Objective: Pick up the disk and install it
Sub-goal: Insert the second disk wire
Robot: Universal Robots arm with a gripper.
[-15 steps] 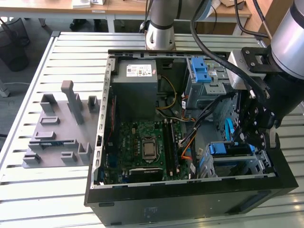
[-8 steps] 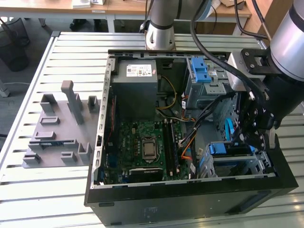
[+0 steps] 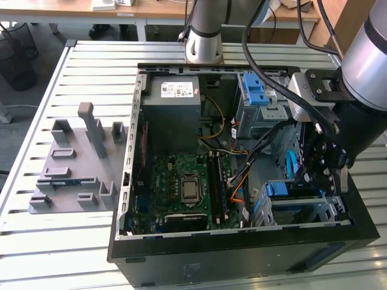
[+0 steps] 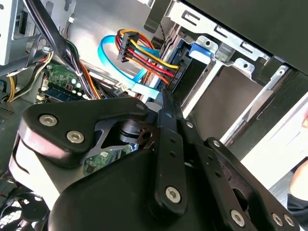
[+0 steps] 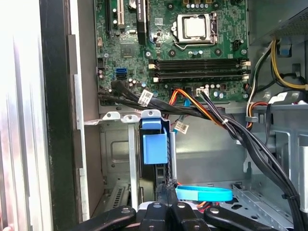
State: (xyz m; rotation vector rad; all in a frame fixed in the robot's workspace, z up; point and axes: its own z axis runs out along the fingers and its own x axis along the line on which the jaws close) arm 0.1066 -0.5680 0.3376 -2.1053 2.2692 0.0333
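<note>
On the slatted table (image 3: 91, 66) the open computer case (image 3: 242, 254) lay at centre, with the fixture block (image 3: 75, 163) at its nine o'clock, the power supply (image 3: 175, 96) inside toward twelve o'clock, the motherboard (image 3: 187, 187) below it, and the disk (image 3: 284, 193) bayed at four o'clock.

Robotics lab (slatted metal bench (image 3: 72, 66), desks (image 3: 151, 9)).

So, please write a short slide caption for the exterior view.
The arm's tool reaches into the open computer case, beside a blue-framed drive bay near the motherboard.
</note>
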